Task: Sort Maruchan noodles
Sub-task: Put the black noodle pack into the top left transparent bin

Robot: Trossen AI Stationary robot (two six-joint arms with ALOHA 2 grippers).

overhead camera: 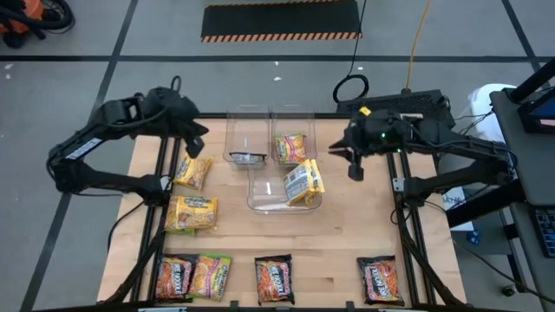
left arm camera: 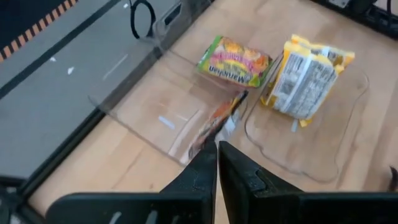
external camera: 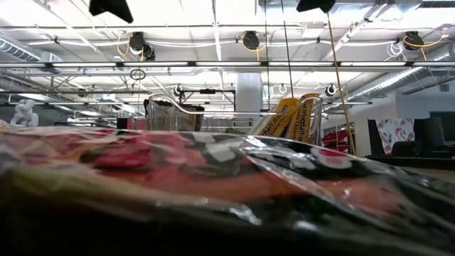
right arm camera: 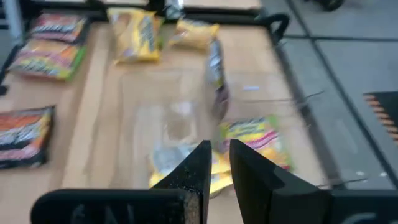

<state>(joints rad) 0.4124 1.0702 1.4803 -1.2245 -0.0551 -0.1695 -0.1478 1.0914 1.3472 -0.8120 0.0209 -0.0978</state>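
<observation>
L gripper (overhead camera: 198,139) empty w/ fingers nearly together over table's back-left, R gripper (overhead camera: 354,166) empty, narrow gap, beside clear bins (overhead camera: 260,201), noodle pkts (overhead camera: 303,181) inside.

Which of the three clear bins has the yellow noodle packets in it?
The front bin, the one nearest the table's middle, holds the yellow packets. The back left bin holds a dark packet, the back right bin a green one.

Grey floor (overhead camera: 87,52) with a hazard-striped mat (overhead camera: 281,19) beyond the wooden bench (overhead camera: 347,234); ceiling strip lights (external camera: 178,14) overhead.
</observation>
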